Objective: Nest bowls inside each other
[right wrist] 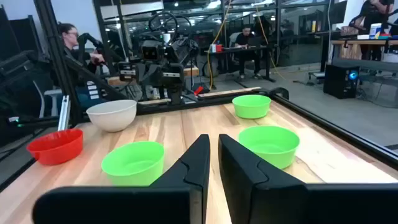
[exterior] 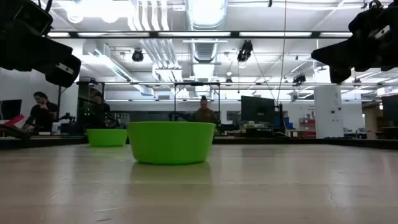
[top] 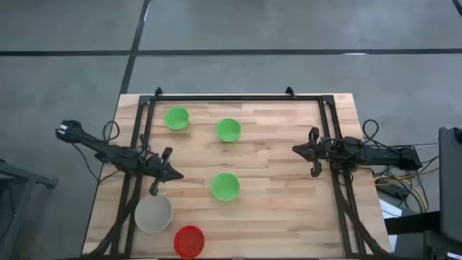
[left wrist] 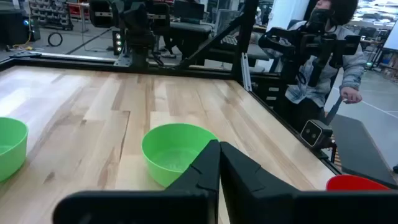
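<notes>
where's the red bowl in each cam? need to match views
High view: red bowl at the near table edge, beside the pale bowl.
Low view: not in it.
Left wrist view: only its rim, cut by the picture's edge.
Right wrist view: red bowl next to the pale bowl.
Shared landmark: the centre green bowl, also at and.

Bright, even light falls from ceiling lamps (exterior: 205, 9), which blow out to white glare in the low view. The wooden counter (top: 274, 152) is evenly lit from above, with only soft, short shadows beside the bowls. In the low view the counter's nearest surface is blurred. The dark arms show as near-silhouettes against the lit room.
</notes>
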